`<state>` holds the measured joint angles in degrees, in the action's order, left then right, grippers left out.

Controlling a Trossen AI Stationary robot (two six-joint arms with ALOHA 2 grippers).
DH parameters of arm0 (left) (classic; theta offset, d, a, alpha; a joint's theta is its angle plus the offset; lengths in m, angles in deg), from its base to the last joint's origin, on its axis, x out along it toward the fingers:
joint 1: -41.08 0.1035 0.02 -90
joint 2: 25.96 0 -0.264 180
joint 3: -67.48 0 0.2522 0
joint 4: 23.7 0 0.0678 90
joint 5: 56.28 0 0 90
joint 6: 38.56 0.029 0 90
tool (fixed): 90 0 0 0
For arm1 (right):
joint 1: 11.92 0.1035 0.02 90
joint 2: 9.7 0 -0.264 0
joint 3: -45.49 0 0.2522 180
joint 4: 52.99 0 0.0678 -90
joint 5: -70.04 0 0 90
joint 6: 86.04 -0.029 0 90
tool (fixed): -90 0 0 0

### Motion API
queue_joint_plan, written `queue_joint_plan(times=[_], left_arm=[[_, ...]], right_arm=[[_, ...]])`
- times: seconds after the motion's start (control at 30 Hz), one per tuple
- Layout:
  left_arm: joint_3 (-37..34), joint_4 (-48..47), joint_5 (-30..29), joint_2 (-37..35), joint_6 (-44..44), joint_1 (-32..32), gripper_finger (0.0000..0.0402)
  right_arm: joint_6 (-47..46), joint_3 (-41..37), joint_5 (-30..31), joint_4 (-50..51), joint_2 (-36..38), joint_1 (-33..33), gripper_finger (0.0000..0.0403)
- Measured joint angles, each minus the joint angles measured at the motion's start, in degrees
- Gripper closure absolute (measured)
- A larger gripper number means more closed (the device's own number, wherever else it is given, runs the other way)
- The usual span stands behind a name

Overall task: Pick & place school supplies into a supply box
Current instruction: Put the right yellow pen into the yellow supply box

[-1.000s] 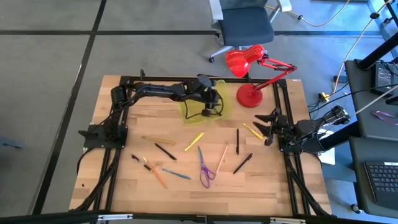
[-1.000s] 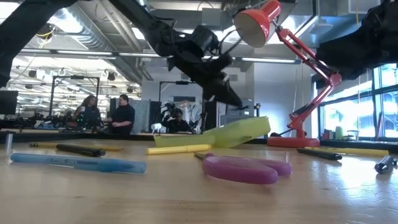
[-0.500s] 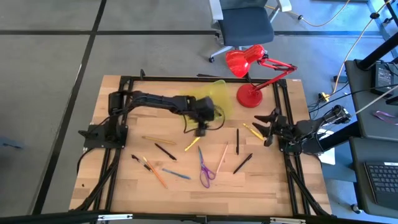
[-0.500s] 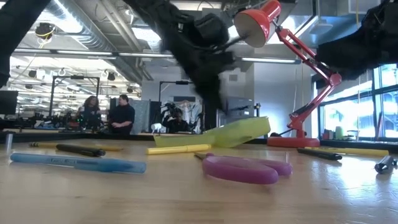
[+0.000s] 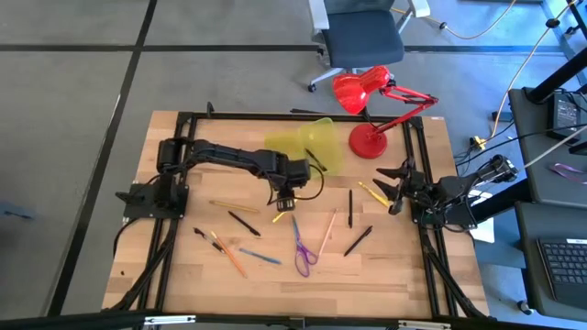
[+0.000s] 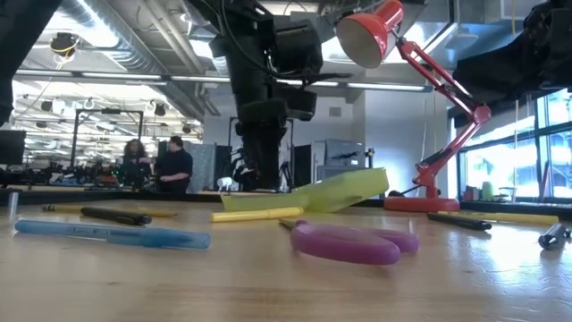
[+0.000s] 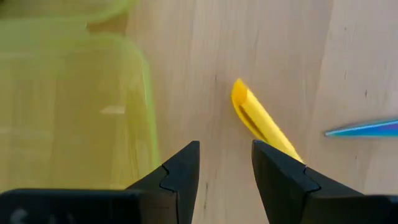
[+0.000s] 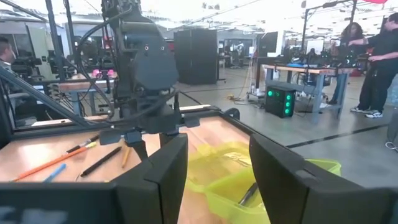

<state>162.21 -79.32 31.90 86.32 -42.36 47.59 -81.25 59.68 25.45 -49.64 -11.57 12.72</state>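
The supply box [image 5: 307, 147], translucent yellow-green, lies open on the table's far middle; a dark pen [image 8: 249, 193] lies inside it. My left gripper [image 5: 284, 196] is open and points down just near of the box, over the far end of a yellow pen [image 7: 261, 119] that lies flat on the wood. It touches nothing. The other supplies lie flat nearer: purple-handled scissors [image 5: 303, 249], a pale pink pencil [image 5: 328, 234], black pens [image 5: 243, 223], a blue pen [image 5: 261, 257] and an orange pencil [image 5: 229, 257]. My right gripper [image 5: 394, 185] waits open at the table's right edge.
A red desk lamp [image 5: 369, 139] stands right of the box, at the far right. Another yellow pen [image 5: 371, 192] lies in front of my right gripper. Black frame rails [image 5: 165, 247] run along the table's left and right sides. People stand in the room beyond.
My left gripper has swung from above the supply box toward the table's near edge and come down, turning to point straight down over the yellow pen. The right arm has kept still.
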Motion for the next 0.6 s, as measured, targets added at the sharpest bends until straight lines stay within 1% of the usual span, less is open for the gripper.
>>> queue_joint_plan(times=[0.1, 0.23, 0.27, 0.4, 0.6], left_arm=[[-1.67, 0.36, 0.75, 0.40, -0.56, 1.03, 0.0263], [-5.50, 3.65, 6.75, 0.46, -0.56, 3.35, 0.0263], [-6.41, 4.19, 7.21, 0.46, -0.56, 3.94, 0.0263], [-8.38, 5.37, 6.79, 0.35, -0.16, 6.06, 0.0263], [-8.47, 4.15, 5.82, 0.25, 0.22, 7.54, 0.0263]], right_arm=[[-0.08, 0.01, 0.00, 0.30, -0.02, 0.00, 0.0226], [0.03, 0.00, 0.02, 0.43, 0.00, 0.00, 0.0226], [0.02, 0.00, 0.03, 0.42, 0.00, 0.00, 0.0226], [0.20, 0.00, 0.04, 0.39, 0.00, 0.00, 0.0226], [0.75, 0.00, 0.07, 0.39, 0.00, 0.00, 0.0226]])
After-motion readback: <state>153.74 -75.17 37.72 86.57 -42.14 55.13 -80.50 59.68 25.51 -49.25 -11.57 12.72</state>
